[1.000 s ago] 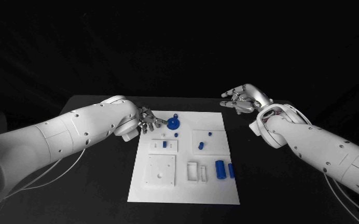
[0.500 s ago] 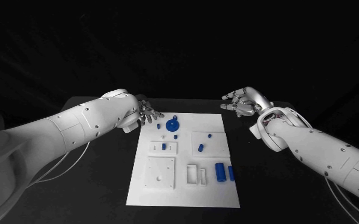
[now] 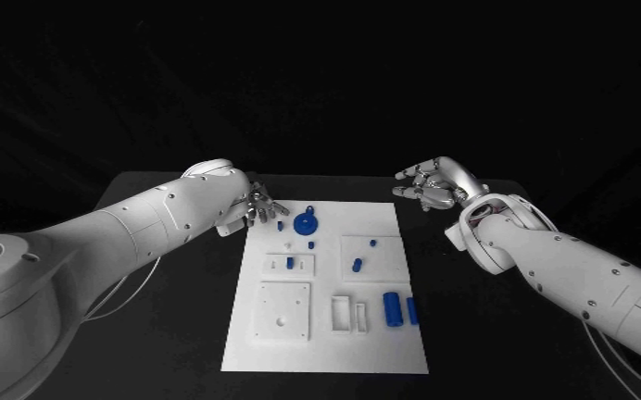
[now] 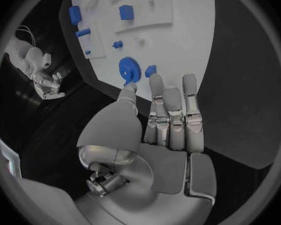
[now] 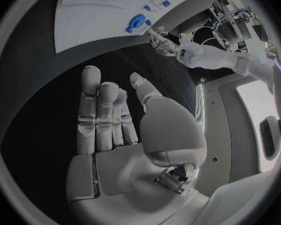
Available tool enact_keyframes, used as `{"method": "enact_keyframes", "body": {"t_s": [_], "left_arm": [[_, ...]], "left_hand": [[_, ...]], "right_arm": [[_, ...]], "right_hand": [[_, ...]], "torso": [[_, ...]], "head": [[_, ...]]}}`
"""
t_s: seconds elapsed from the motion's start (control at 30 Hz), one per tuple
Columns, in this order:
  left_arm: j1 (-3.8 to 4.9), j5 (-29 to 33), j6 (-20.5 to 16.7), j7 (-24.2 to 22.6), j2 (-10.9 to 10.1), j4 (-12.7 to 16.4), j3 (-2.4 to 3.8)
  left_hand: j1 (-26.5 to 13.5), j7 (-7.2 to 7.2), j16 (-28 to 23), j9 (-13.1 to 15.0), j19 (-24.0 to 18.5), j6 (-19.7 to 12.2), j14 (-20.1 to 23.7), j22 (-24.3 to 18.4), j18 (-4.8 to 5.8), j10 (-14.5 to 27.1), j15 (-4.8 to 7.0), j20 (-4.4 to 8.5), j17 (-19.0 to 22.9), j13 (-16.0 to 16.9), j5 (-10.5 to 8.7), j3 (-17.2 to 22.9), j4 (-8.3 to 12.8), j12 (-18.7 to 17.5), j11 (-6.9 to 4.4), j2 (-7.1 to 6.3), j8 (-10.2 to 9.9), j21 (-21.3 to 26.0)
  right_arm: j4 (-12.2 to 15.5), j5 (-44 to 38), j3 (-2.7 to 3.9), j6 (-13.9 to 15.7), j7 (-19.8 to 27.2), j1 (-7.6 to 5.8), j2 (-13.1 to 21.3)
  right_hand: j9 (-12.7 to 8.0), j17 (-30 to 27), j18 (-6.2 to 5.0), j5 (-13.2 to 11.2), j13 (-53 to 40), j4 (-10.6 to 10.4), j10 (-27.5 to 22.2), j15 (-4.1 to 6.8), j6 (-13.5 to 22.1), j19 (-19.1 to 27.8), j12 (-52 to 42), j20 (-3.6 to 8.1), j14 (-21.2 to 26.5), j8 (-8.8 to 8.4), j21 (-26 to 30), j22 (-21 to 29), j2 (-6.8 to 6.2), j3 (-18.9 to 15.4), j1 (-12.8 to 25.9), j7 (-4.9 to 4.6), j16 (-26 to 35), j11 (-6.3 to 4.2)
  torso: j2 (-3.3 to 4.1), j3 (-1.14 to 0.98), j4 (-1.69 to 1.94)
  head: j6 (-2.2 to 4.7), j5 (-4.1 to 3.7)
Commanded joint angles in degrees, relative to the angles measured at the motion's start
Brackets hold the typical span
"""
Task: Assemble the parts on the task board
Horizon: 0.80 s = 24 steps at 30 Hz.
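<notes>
Your left hand hovers at the far left corner of the task board, fingers close together, holding nothing; in the left wrist view those fingers reach over the board's edge, with the blue gear just beyond the fingertips and a small blue part beside it; neither is touched. From the head camera you see that gear just to the inner side of your left hand, a small blue peg between the two.

Your right hand hangs over the bare black desk off the board's far right corner, apart from the board; its fingers are loosely open and it carries nothing; the right wrist view shows the palm open, fingers together and extended, the board well ahead of them.

Nearer the robot than both hands, the board holds more blue pieces: a short one on a small white block, another on the square plate beside it, and two upright blue cylinders near the board's right edge, well apart from either hand; a white square plate lies at the near left.
</notes>
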State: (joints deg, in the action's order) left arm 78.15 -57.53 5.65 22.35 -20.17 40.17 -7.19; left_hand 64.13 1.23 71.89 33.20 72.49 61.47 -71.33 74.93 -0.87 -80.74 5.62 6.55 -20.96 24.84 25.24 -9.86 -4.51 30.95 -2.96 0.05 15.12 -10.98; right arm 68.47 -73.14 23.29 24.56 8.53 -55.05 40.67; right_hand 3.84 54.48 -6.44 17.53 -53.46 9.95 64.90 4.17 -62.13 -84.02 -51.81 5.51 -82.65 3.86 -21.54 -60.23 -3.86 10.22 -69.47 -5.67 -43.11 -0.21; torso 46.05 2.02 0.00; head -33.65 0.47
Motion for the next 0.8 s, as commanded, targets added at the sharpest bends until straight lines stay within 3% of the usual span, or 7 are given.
{"method": "enact_keyframes", "body": {"t_s": [0.03,0.13,0.33,0.5,0.67,0.8], "left_arm": [[-0.22,-1.5,2.5,-1.0,0.5,-0.7,-0.09],[-0.38,-1.7,2.7,-1.0,0.7,-1.3,-0.2],[-0.48,-2.3,3.0,-1.0,1.1,-2.1,-0.27],[-0.62,-2.5,3.7,-1.0,1.4,-2.6,-0.35],[-0.74,-2.1,4.5,-1.0,1.4,-2.7,-0.39],[-0.77,-2.0,5.4,-0.9,1.4,-2.6,-0.41]], "left_hand": [[-0.4,-0.27,0.6,3.9,0.0,-0.8,0.5,1.1,0.87,0.6,0.13,0.03,0.1,0.2,-0.4,0.7,-1.5,0.8,-0.09,-0.78,1.4,-0.6],[-1.0,-0.55,1.1,7.8,0.0,-1.1,0.4,1.1,0.87,0.7,0.17,0.13,0.2,0.3,-1.36,1.6,-3.2,1.4,-0.24,-1.87,2.8,-1.2],[-1.5,-0.64,1.6,10.6,-0.3,-1.2,0.5,1.1,0.87,0.9,0.2,0.17,0.4,0.3,-2.17,3.4,-5.6,2.1,-0.23,-3.67,2.7,-1.8],[-1.7,-0.69,1.6,10.8,-0.3,-1.0,0.5,1.1,0.87,0.8,0.22,0.19,0.4,0.4,-2.33,3.4,-5.8,2.2,-0.24,-3.57,2.7,-1.9],[-1.7,-0.66,1.7,11.1,-0.4,-1.1,0.6,1.1,0.87,0.9,0.21,0.18,0.4,0.3,-2.3,3.3,-5.7,2.2,-0.23,-3.18,2.5,-2.0],[-1.6,-0.64,1.7,11.2,-0.5,-0.9,0.6,1.1,0.87,1.0,0.19,0.16,0.5,0.3,-2.07,2.8,-5.0,2.2,-0.2,-2.49,2.1,-2.2]], "right_arm": [[0.3,0.2,0.11,0.4,0.4,-0.1,0.1],[0.4,0.2,0.21,0.4,0.3,-0.15,0.1],[0.5,0.2,0.31,0.4,0.3,-0.2,0.0],[0.5,0.2,0.34,0.4,0.3,-0.24,0.0],[0.4,0.2,0.36,0.3,0.2,-0.25,-0.1],[0.4,0.2,0.37,0.3,0.2,-0.26,-0.1]], "right_hand": [[-0.1,-0.1,-0.72,0.2,0.1,-0.3,-0.3,0.01,0.5,-2.3,0.1,-0.33,-0.1,-0.31,0.2,0.1,-0.09,0.0,0.3,-0.03,0.2,-0.05],[-0.1,-0.1,-0.74,0.2,0.2,-0.5,-0.2,0.0,0.6,-2.2,0.0,-0.35,-0.2,-0.3,0.2,0.2,-0.15,-0.1,0.2,-0.06,0.2,-0.03],[-0.1,-0.1,-0.74,0.2,0.2,-0.5,-0.2,0.0,0.6,-2.2,0.0,-0.35,-0.2,-0.3,0.2,0.2,-0.15,-0.1,0.2,-0.06,0.2,-0.03],[-0.1,-0.1,-0.74,0.2,0.2,-0.5,-0.2,0.0,0.6,-2.2,0.0,-0.35,-0.2,-0.3,0.2,0.2,-0.15,-0.1,0.2,-0.06,0.2,-0.03],[-0.1,-0.1,-0.74,0.2,0.2,-0.5,-0.2,0.0,0.6,-2.2,0.0,-0.35,-0.2,-0.3,0.2,0.2,-0.15,-0.1,0.2,-0.06,0.2,-0.03],[-0.1,-0.1,-0.74,0.4,0.3,-0.8,-0.3,-0.01,0.7,-2.2,-0.1,-0.35,-0.1,-0.3,-0.1,0.3,-0.2,-0.2,0.1,-0.07,0.2,-0.02]], "torso": [[0.47,0.06,-0.35],[0.69,0.04,-0.54],[0.84,0.06,-0.76],[0.83,0.0,-0.7],[0.83,0.12,-0.64],[0.81,0.09,-0.6]], "head": [[0.09,-0.01],[0.11,-0.11],[0.29,-0.04],[0.24,-0.19],[0.09,-0.36],[0.05,-0.39]]}}
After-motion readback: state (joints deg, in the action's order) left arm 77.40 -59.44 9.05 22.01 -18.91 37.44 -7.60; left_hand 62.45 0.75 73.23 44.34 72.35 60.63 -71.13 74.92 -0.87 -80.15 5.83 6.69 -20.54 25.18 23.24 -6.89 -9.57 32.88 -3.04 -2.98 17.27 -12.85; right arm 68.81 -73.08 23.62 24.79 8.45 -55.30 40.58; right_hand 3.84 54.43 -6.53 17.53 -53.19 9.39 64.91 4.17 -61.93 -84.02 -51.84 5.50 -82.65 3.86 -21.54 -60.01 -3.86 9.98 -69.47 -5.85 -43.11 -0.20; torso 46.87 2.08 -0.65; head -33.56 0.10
